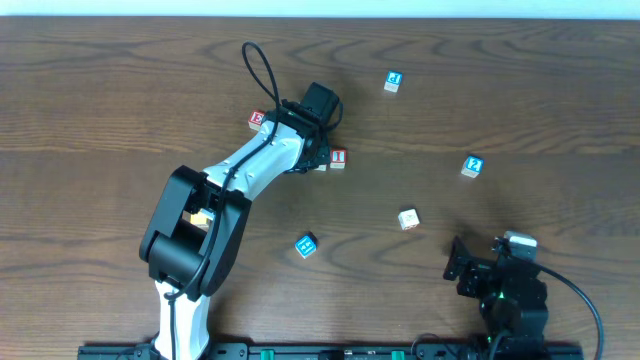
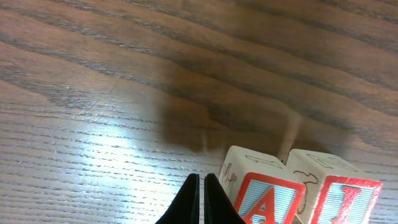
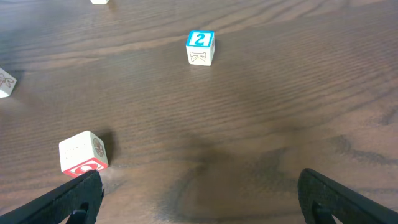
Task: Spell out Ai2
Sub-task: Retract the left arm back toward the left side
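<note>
In the left wrist view a red "A" block [image 2: 264, 190] and a red "I" block [image 2: 341, 191] stand side by side, touching. My left gripper [image 2: 200, 186] is shut and empty, its tips on the table just left of the "A" block. In the overhead view the left gripper [image 1: 316, 140] covers most of the "A" block, with the "I" block [image 1: 338, 158] to its right. The blue "2" block [image 1: 473, 166] lies to the right, also in the right wrist view [image 3: 200, 46]. My right gripper [image 3: 199, 186] is open and empty, low at the front right [image 1: 462, 262].
A red block [image 1: 257, 120] lies left of the left gripper. Blue blocks lie at the back [image 1: 393, 81] and the front middle [image 1: 306, 245]. A white and red block [image 1: 408, 218] sits near the right gripper's left finger [image 3: 83, 154].
</note>
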`<action>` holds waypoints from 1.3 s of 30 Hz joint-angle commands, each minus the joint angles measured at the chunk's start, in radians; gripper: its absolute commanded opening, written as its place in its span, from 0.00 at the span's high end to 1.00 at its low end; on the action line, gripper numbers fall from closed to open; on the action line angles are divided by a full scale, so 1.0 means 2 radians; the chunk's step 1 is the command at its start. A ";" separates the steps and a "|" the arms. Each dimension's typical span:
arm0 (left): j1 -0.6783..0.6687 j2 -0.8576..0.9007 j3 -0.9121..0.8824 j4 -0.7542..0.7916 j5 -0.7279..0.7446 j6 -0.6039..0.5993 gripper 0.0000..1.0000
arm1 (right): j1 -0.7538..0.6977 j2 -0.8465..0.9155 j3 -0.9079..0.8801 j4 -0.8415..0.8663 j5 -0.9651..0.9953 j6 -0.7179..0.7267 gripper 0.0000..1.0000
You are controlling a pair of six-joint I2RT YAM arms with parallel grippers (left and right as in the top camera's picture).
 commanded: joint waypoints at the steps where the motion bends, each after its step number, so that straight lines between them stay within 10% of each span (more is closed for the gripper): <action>1: 0.002 0.000 -0.005 -0.001 0.009 -0.004 0.94 | -0.003 -0.003 -0.002 -0.001 -0.002 -0.007 0.01; 25: 0.039 -0.016 0.015 -0.014 -0.040 -0.001 0.94 | -0.003 -0.003 -0.002 -0.001 -0.002 -0.007 0.01; 34: 0.126 -0.096 0.115 -0.051 -0.142 0.101 0.94 | -0.003 -0.003 -0.002 -0.001 -0.002 -0.007 0.01; 36: 0.138 -0.113 0.128 -0.054 -0.142 0.120 0.80 | -0.003 -0.003 -0.002 -0.001 -0.002 -0.007 0.01; 39: 0.154 -0.147 0.138 -0.056 -0.145 0.158 0.32 | -0.003 -0.003 -0.002 -0.001 -0.002 -0.007 0.01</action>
